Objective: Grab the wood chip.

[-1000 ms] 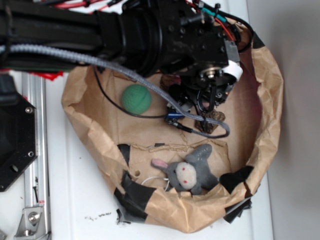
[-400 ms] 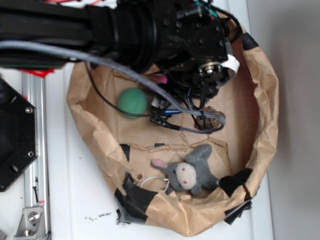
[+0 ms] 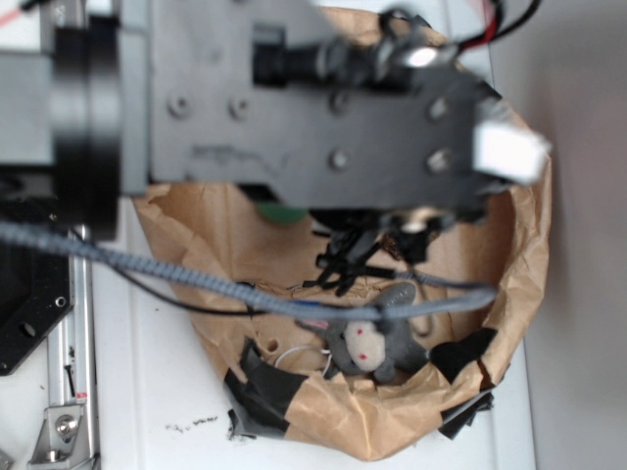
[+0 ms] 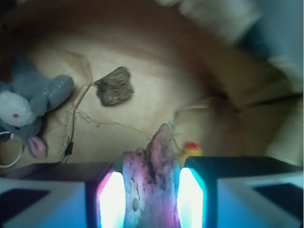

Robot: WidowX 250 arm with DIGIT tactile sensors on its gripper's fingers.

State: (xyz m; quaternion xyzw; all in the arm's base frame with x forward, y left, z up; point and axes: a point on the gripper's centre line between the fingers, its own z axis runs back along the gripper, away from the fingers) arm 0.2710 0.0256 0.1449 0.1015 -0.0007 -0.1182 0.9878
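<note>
Gripping the wood chip between its two lit pads, the claw sat at the bottom centre of the wrist view, closed on the piece from both sides. That chip was a rough, flaky sliver, tinted pink and purple by the pads' glow, its pointed tip rising above them and its lower end cut off by the frame edge.

At the left of the wrist view lay a grey plush rabbit, and right of it a second, darker bark-like chunk on the brown paper liner; a small red and yellow thing just right of the chip was too blurred to identify.

Compared with a second earlier, the arm had risen toward the exterior camera, filling the upper part of that view as a grey blur. The green ball showed only as a sliver under the arm, and the rabbit kept its place in the lower part of the paper nest on the white counter. The claw itself was hidden there.
</note>
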